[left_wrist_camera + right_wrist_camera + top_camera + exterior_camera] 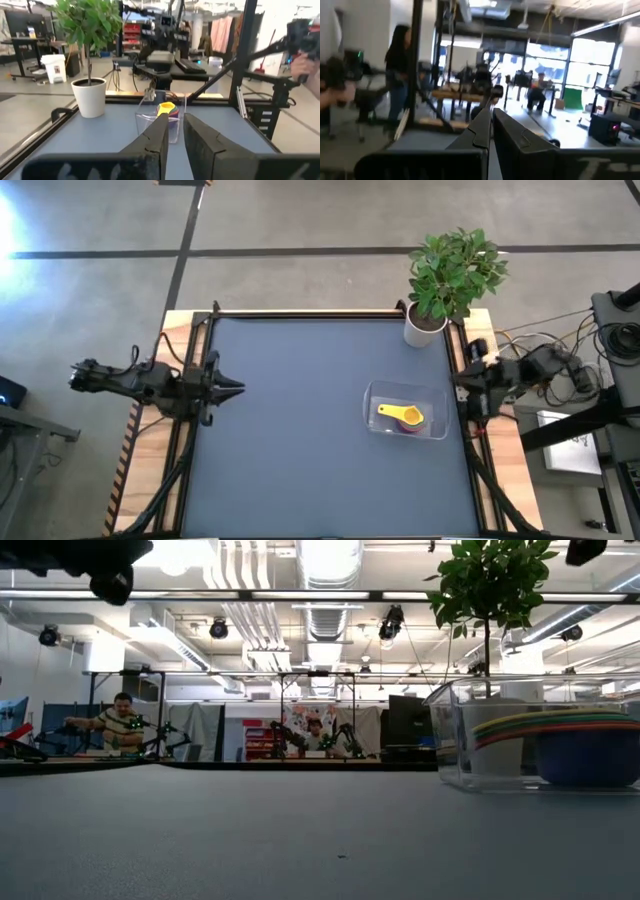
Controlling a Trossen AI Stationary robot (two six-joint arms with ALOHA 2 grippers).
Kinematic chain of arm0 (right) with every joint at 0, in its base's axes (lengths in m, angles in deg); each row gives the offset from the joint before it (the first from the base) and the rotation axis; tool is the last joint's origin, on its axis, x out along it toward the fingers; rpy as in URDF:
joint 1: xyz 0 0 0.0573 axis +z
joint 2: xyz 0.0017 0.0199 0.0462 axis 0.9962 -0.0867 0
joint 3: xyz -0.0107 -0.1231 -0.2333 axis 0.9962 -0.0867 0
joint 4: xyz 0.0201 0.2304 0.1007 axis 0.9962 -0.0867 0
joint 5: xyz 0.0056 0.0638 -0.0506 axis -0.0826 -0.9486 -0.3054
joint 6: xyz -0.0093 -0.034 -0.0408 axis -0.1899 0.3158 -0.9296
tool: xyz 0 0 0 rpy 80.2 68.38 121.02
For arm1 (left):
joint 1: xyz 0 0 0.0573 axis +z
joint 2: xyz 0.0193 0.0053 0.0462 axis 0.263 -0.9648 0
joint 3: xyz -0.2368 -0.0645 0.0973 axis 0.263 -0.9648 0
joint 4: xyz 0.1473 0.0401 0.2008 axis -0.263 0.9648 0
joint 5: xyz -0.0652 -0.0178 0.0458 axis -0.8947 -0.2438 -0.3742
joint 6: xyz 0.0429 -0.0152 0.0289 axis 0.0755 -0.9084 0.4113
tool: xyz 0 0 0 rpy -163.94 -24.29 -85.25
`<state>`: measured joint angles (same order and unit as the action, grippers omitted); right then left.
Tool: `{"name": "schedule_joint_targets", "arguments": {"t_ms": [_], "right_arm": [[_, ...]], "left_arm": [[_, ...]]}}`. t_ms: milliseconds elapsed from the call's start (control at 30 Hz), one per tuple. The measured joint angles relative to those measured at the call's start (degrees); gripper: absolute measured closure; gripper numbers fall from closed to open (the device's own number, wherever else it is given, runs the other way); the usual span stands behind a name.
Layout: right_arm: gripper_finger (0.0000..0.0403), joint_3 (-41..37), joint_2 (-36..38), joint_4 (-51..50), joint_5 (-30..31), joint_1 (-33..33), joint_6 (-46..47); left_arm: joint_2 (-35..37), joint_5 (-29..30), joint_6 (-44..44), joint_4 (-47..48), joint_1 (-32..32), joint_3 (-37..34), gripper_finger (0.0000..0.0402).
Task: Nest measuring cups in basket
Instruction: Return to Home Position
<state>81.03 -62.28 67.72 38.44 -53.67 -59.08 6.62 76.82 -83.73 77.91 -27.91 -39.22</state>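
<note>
The clear basket stands on the blue-grey table toward its right side, in front of the white plant pot. Inside it the measuring cups sit nested in one stack, the yellow one on top. The low view shows their coloured rims layered above a dark blue bowl. My left gripper is drawn back at the table's left edge, pointing level at the basket, with only a narrow gap between its fingers and nothing in it. My right gripper is shut and empty at the right edge, beside the basket.
A potted plant stands at the far right corner, just behind the basket. Dark frame rails run along the table's edges. The left and near parts of the table top are bare. People are in the room beyond.
</note>
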Motion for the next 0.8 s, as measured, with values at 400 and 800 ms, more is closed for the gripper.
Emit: {"name": "schedule_joint_targets", "arguments": {"t_ms": [400,800], "right_arm": [[0.0394,-11.9,-0.9,11.4,-2.0,0.0,-2.9],[0.0394,-24.6,0.2,20.3,-2.1,0.0,1.0]], "left_arm": [[15.0,0.3,-2.7,-1.4,0.0,-11.6,0.0363],[14.6,-0.6,-3.0,-4.3,0.0,-19.5,0.0363]]}}
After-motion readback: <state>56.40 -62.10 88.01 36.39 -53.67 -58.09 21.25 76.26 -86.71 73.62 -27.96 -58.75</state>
